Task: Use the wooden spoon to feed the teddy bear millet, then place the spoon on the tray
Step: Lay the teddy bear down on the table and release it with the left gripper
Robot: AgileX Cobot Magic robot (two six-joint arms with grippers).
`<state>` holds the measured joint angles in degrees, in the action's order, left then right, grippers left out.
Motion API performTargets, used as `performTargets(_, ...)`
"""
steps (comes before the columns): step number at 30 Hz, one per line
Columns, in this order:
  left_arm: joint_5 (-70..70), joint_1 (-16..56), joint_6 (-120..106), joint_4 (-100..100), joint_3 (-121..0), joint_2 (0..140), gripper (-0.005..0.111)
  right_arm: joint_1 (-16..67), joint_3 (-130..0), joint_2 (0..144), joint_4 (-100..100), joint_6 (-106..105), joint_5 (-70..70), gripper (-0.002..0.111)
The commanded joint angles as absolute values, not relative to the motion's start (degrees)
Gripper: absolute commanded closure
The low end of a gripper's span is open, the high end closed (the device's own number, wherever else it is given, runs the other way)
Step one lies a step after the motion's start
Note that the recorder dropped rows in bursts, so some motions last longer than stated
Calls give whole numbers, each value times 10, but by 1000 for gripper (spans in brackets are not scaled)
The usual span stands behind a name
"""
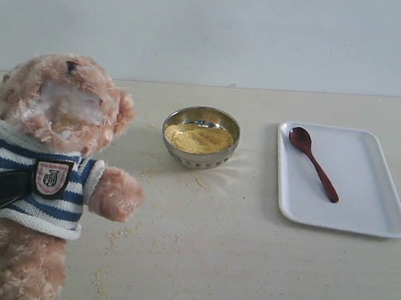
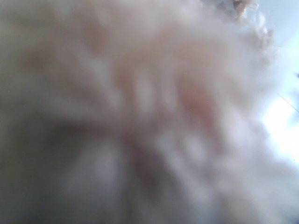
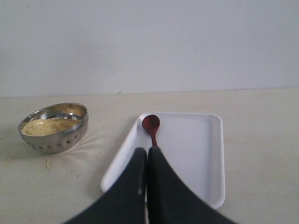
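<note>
The wooden spoon lies flat on the tray, right of the bowl of millet. The right pincer hangs by the tray's near side, closed and empty. The left pincer presses into the teddy bear, and I cannot tell its grip. The thin, glossy handle could skid from a shallow pinch, or the tray could slide on the surface.

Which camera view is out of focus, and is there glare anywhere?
Left wrist view: fully blurred, teddy bear fur filling the frame, blown-out white at one edge. Exterior view: sharp, soft even light, faint streaked reflections beside the steel bowl. Right wrist view: sharp, no glare.
</note>
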<state>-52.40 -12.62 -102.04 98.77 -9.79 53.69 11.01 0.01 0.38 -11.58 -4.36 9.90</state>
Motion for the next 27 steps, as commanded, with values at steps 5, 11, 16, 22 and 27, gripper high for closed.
performTargets(5, -534, -128, -1036, 999, -100, 538, 102, 109, 0, 0, -115, -45, 95, 108)
performTargets(11, -545, -128, -1008, 999, -105, 538, 102, 109, 0, 0, -115, -45, 95, 108)
performTargets(16, -353, -128, -935, 999, -122, 538, 102, 109, 0, 0, -116, -45, 95, 108)
performTargets(22, -295, -128, -935, 999, -150, 538, 102, 109, 0, 0, -116, -45, 95, 108)
performTargets(27, -276, -128, -943, 999, -161, 567, 102, 109, 0, 0, -116, -45, 95, 108)
